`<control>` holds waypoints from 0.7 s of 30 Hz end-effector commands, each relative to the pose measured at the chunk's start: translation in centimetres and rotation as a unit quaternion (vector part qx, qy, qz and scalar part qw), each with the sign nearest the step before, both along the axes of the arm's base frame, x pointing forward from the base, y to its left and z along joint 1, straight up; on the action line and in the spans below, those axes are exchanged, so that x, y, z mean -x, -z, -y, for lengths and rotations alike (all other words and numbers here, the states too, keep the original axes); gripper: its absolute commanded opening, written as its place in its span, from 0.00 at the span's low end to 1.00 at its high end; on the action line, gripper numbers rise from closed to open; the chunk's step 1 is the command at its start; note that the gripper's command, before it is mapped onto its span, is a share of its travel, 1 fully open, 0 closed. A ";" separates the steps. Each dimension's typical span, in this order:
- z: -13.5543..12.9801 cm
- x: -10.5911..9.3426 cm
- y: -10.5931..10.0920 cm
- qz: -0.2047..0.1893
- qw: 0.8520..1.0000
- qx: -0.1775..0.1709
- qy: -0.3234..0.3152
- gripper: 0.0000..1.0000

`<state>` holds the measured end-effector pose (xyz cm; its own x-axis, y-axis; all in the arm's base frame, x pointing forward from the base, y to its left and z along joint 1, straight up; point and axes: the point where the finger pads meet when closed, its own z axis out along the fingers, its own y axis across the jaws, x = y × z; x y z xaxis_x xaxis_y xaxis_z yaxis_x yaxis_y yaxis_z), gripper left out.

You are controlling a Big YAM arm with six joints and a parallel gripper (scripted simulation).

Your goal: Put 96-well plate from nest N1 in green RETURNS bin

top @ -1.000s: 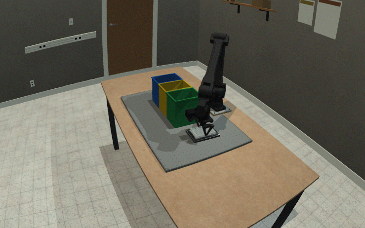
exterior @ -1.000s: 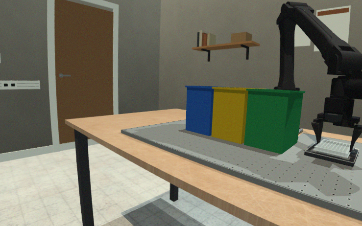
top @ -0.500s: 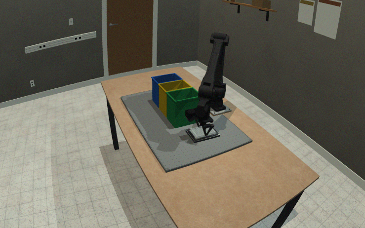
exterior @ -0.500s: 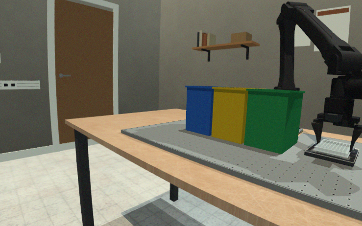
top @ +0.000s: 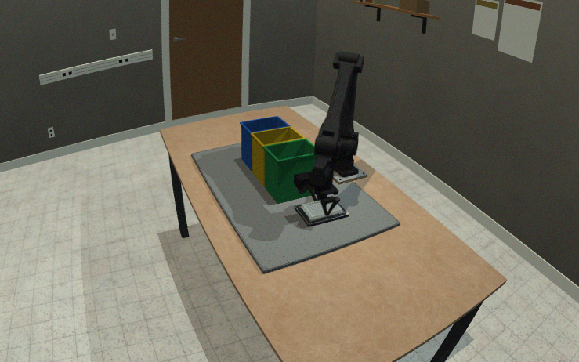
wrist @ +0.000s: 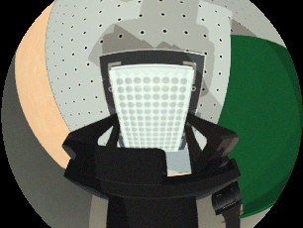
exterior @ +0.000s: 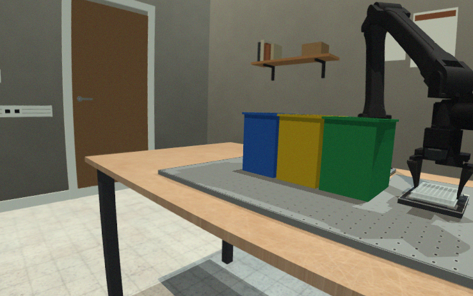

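Observation:
The white 96-well plate [exterior: 434, 194] sits in the dark plate nest [exterior: 432, 204] on the grey perforated mat; it also shows in the top view [top: 322, 209] and in the wrist view [wrist: 152, 109]. My gripper [exterior: 437, 191] points straight down over the plate, with one finger on each long side, shut on the plate, which still rests in the nest. The green bin [exterior: 355, 156] stands upright just left of the nest, and also shows in the top view [top: 289, 168] and at the right of the wrist view [wrist: 259, 121].
A yellow bin [exterior: 298, 148] and a blue bin [exterior: 260, 143] stand upright in a row behind the green one, touching side by side. The arm's base plate [top: 349, 175] is on the mat's far side, near the bins.

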<state>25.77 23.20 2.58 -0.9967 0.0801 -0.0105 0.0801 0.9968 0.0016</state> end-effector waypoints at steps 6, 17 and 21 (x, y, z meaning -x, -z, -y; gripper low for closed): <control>-0.3 0.3 0.8 -0.004 1.000 0.001 -0.005 0.00; -1.7 -1.3 -3.6 0.019 1.000 -0.019 -0.004 0.00; -1.7 -1.3 -3.9 0.019 1.000 -0.019 -0.004 0.00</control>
